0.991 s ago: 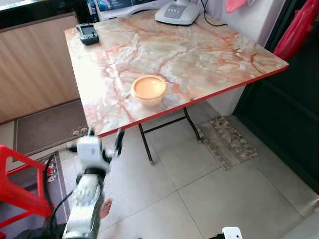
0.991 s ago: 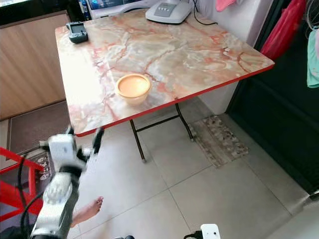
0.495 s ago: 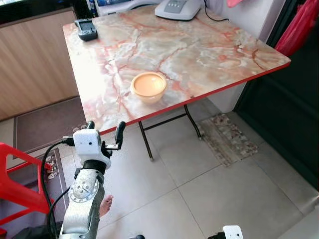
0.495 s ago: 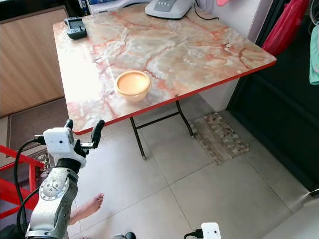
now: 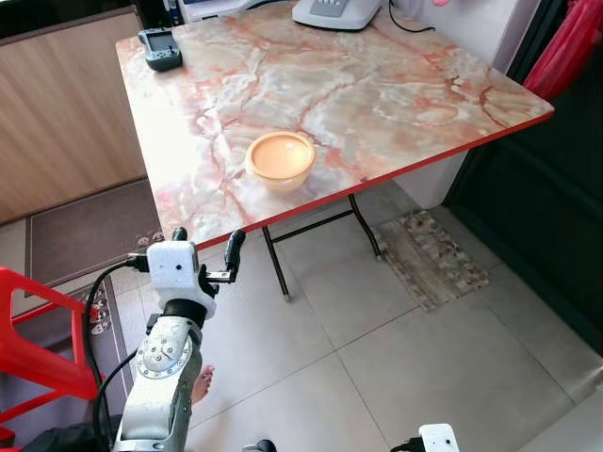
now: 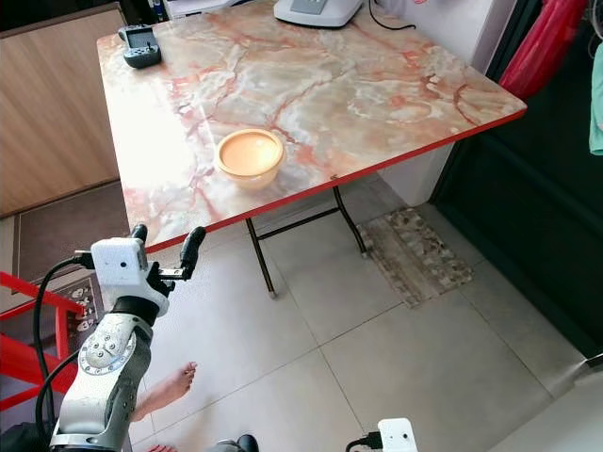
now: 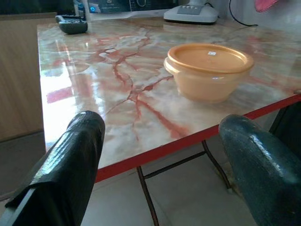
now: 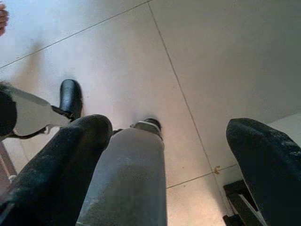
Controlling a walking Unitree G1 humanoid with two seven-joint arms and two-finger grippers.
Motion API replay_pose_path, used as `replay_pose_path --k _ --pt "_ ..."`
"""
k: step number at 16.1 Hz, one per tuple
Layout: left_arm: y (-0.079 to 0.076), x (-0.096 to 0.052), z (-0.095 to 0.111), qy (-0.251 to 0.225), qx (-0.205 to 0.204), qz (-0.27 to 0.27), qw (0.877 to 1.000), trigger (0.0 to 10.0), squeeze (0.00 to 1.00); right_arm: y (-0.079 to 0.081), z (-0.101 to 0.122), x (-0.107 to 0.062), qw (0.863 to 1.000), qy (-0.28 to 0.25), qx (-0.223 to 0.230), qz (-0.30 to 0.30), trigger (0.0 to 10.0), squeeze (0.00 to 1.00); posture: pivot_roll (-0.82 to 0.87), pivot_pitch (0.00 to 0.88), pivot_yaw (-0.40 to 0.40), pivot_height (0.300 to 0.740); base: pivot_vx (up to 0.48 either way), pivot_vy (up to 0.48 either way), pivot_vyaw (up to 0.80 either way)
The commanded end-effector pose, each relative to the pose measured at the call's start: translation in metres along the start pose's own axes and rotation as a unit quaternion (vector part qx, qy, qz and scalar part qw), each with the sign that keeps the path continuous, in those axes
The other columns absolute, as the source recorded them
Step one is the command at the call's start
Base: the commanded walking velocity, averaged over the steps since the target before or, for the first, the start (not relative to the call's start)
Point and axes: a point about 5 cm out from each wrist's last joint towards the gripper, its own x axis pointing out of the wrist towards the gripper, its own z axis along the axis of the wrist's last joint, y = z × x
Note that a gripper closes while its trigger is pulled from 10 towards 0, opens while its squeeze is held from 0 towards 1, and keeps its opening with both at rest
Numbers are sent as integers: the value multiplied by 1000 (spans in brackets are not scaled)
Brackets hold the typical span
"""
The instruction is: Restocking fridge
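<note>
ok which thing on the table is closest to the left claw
The lidded orange bowl, near the table's front red edge, just beyond the open left claw. The dark handset and white appliance sit at the far edge.

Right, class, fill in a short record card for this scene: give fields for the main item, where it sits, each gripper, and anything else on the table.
Main item: orange lidded bowl
Lid: on
Position: on the marble-patterned table, near its front red edge
Left gripper: open, raised in front of the table edge, aimed toward the bowl, not touching it
Right gripper: open, hanging low, pointing at the tiled floor
Other table items: dark handheld device at the far left corner; white appliance at the far edge
Beside the table: red chair, on the robot's left
</note>
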Motion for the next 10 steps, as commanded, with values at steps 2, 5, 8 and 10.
replay_pose_path --k 2,5,8,10 --pt "-1 0 3 -2 1 -6 1000 10000 0 1 -13 -4 999 12 26 -20 10000 0 33 164 41 740 0 0 0" --pt "-3 1 4 -3 -2 -8 1000 10000 0 1 -13 -3 1000 23 7 -17 10000 0 33 151 44 740 161 0 0" --pt "-7 5 8 -12 1 -22 1000 10000 0 2 -14 -3 999 34 3 -12 10000 0 32 142 49 740 258 0 0" --pt "-10 5 5 -5 7 -33 999 10000 0 3 -15 -3 999 35 8 -12 10000 0 30 132 53 740 294 0 0"
